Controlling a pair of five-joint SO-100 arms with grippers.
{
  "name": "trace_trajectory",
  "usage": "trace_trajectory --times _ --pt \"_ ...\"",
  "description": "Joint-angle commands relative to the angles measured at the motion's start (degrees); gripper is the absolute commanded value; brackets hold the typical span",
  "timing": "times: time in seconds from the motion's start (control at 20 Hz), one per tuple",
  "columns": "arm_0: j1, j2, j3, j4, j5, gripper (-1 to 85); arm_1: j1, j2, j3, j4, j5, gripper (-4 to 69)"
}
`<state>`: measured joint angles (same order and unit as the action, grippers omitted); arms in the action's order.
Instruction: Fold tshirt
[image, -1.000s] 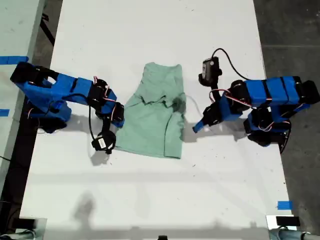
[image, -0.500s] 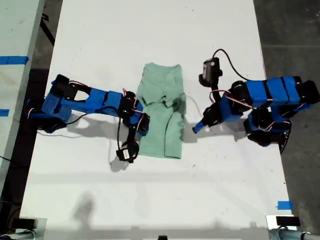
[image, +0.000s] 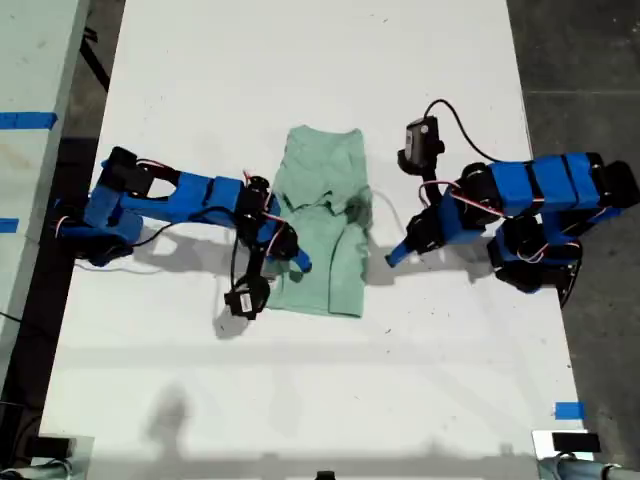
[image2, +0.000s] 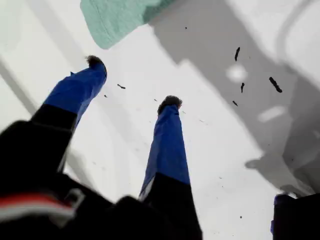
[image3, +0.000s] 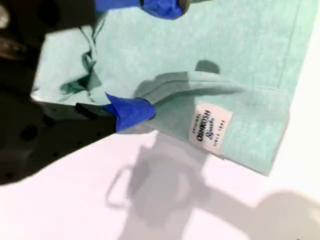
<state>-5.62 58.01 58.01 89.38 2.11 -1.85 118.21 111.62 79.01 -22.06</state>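
Note:
The pale mint-green tshirt (image: 325, 225) lies partly folded at the middle of the white table (image: 300, 400), its side toward the exterior view's left doubled over. My second gripper (image: 297, 262) hovers open over that doubled side. Its wrist view shows the blue fingers (image3: 132, 112) spread wide above the cloth (image3: 225, 50), near a white label (image3: 209, 125). My first gripper (image: 395, 257) stands open just off the tshirt's edge on the exterior view's right. Only bare table shows between its fingertips (image2: 170, 102), with a tshirt corner (image2: 117, 17) beyond them.
The arm bases sit at the table's two sides in the exterior view. A black camera module (image: 418, 140) with a looping cable stands by the first arm. Blue tape (image: 568, 410) marks the table's near corner on the exterior view's right. Dark floor (image: 580, 60) borders that side.
The second arm has swept toward the exterior view's right, carrying the tshirt's side over onto itself, so the cloth now looks narrower. Its gripper now rests open above the fold. The first arm has stayed still.

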Motion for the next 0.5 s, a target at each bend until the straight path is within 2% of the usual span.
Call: trace_trajectory --times 0.0,0.2,0.35,0.45 --pt "-1.76 15.03 1.23 4.75 -0.62 28.3 -0.62 3.08 -0.44 -2.64 0.35 25.1" --pt "-1.49 27.16 13.18 5.27 -2.55 28.0 -0.70 2.90 -0.44 -3.16 0.35 24.8" --pt "0.35 36.56 29.88 -4.31 -4.39 27.4 -1.32 1.23 -1.67 -4.83 0.18 24.8" --pt "2.64 38.32 34.98 -7.47 -7.29 27.0 -1.85 -2.64 -4.31 -5.27 0.09 24.7"
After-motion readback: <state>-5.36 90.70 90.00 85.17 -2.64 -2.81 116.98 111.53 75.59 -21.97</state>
